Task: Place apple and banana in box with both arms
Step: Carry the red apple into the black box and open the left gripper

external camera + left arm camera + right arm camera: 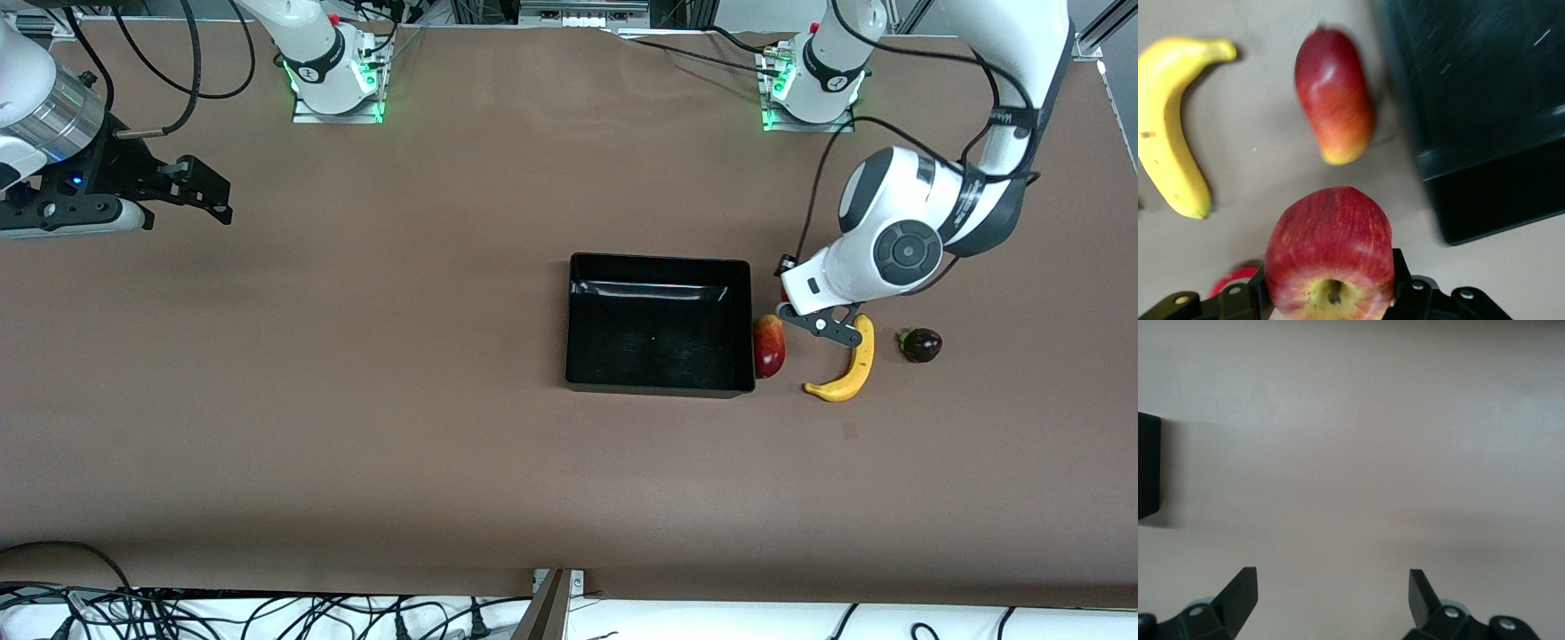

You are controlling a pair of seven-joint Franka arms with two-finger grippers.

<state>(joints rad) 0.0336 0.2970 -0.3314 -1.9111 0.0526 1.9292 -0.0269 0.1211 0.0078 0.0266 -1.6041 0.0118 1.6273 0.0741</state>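
- The left gripper (1331, 297) pinches the apple (1330, 252) between its two fingers; in the left wrist view the red, yellow-streaked fruit fills the gap, dimpled end toward the camera.
- In the front view the left gripper (822, 322) sits well above the table (356, 427), between the box and the banana, at the left arm's end; the apple is hidden there under the arm's wrist.
- The banana (847, 366) lies on the table, curved, well below the left gripper, clear of its fingers.
- An elongated red-yellow fruit (769, 346) lies on the table against or just beside the box wall that faces the left arm's end.
- The box (659, 386) is a shallow black bin near the middle of the table, with no fruit in it.
- A small dark purple fruit (921, 345) rests on the table beside the banana, farther toward the left arm's end.
- A bit of some red thing (1235, 280) shows just beside the gripper in the left wrist view; what it is I cannot tell.
- The right gripper (203, 191) waits with fingers spread wide, holding nothing, above bare table at the right arm's end, well apart from the box.
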